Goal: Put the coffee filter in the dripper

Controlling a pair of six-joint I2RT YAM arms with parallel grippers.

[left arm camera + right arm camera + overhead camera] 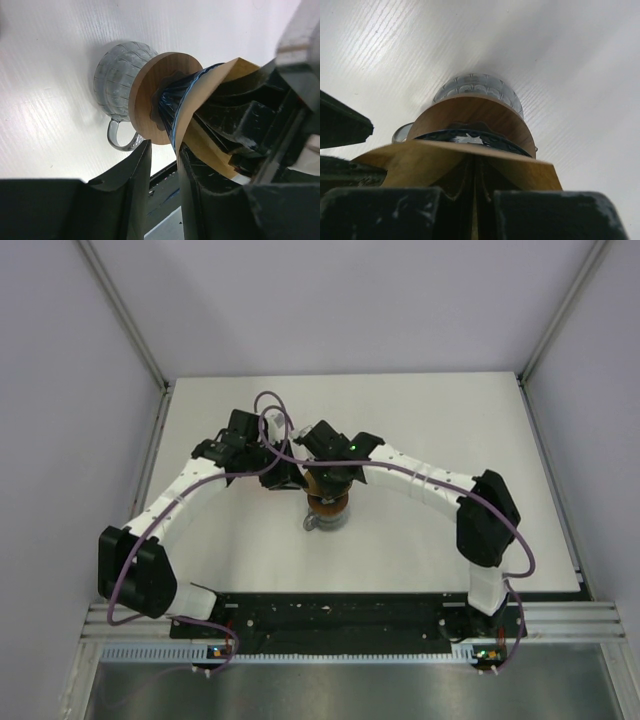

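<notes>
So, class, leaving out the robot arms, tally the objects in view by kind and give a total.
glass jug: 1
brown ring: 1
blue dripper: 1
coffee filter: 1
Total: 4

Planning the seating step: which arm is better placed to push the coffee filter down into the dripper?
Right. The right gripper is shut inside the open coffee filter, which already sits in the dripper. The left gripper stands open beside the rim, at the filter's edge.
</notes>
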